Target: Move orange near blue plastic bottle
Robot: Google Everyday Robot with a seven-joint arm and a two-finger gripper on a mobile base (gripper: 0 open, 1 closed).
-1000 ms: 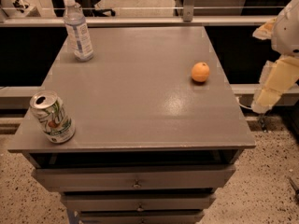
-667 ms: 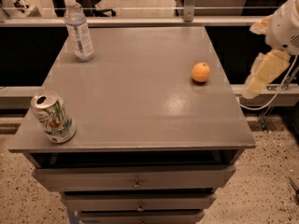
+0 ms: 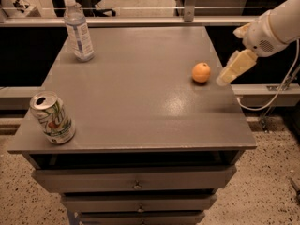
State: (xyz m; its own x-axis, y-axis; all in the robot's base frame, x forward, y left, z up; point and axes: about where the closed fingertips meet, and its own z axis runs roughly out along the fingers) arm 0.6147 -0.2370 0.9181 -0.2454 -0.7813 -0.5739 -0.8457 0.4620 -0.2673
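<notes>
Nearest: table's front face w/ drawers stacked below the top, small knobs at centre, speckled floor either side.

Table top is flat grey w/ a faint sheen towards its right side.

Front-left corner of table: soda can, white and green, upright, tab end up and already opened, close to the front edge.

Mid-depth, right side of table: orange, small and round, sitting on the top by itself, a bit in from the right edge. Nothing touches it.

Gripper hangs just past the table's right edge at abt the same depth as the orange, pale yellowish, angled down and to the left so its tip aims at the orange. It's just beside the orange on the fruit's right, w/ a thin gap between them, no contact. Wide or narrow: can't tell from this angle. It holds nothing.

White arm runs from the gripper up and to the right, out of the upper right corner. A pale cable loops down under it, off the table's right side.

Far-left corner of table: bottle, clear bluish plastic, white cap, pale label, upright. It's well apart from the orange, diagonally across the top, and far from the gripper too.

Beyond the table's back edge: grey rail running across, w/ an upright post near the table's back-right corner.
</notes>
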